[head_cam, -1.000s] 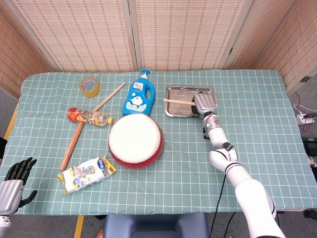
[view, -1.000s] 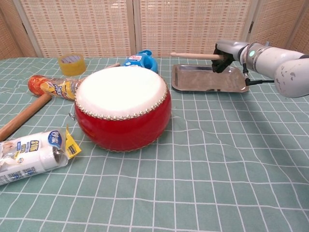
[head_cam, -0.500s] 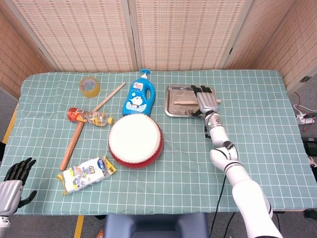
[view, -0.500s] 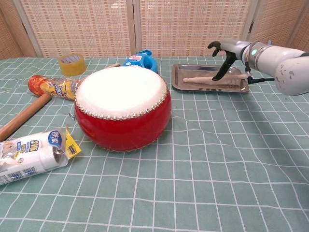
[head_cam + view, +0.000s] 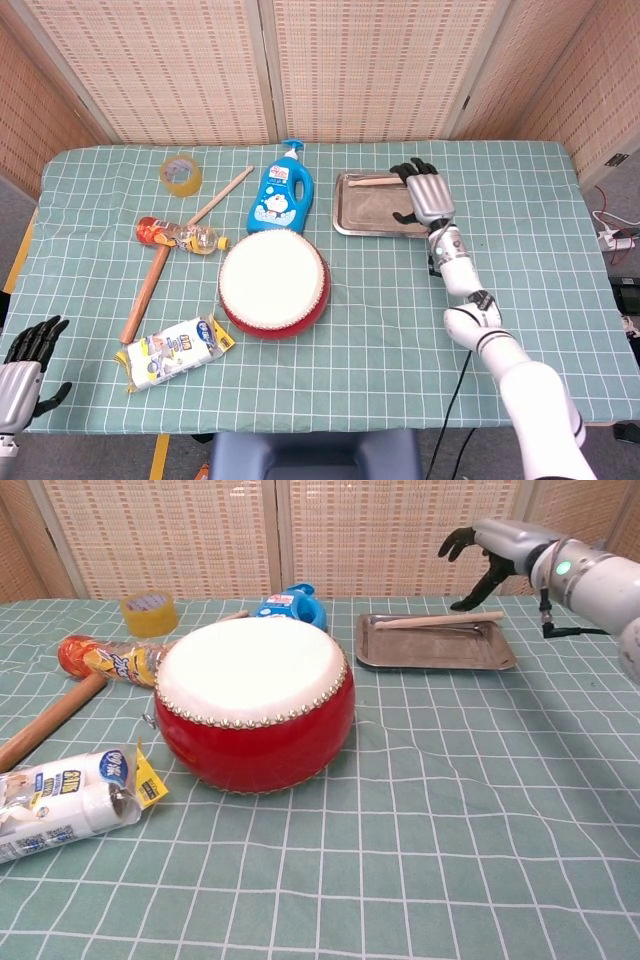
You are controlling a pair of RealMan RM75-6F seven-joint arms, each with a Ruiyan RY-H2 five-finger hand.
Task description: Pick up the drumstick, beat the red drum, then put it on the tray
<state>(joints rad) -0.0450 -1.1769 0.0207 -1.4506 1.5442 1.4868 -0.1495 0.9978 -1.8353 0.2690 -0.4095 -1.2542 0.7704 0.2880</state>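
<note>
Head view shows the slim wooden drumstick [image 5: 375,183] lying inside the shiny rectangular metal tray [image 5: 365,222], along its far rim. Just beside it, the right hand [image 5: 427,197] hovers over the tray's right end with fingers spread, holding nothing. Chest view shows that hand [image 5: 482,550] raised above the drumstick [image 5: 438,620], apart from it. Nearer the middle of the green checked table [image 5: 380,330] stands the round red drum [image 5: 273,283] with a white skin. At the lower-left corner, the left hand [image 5: 24,368] rests empty, fingers apart.
</note>
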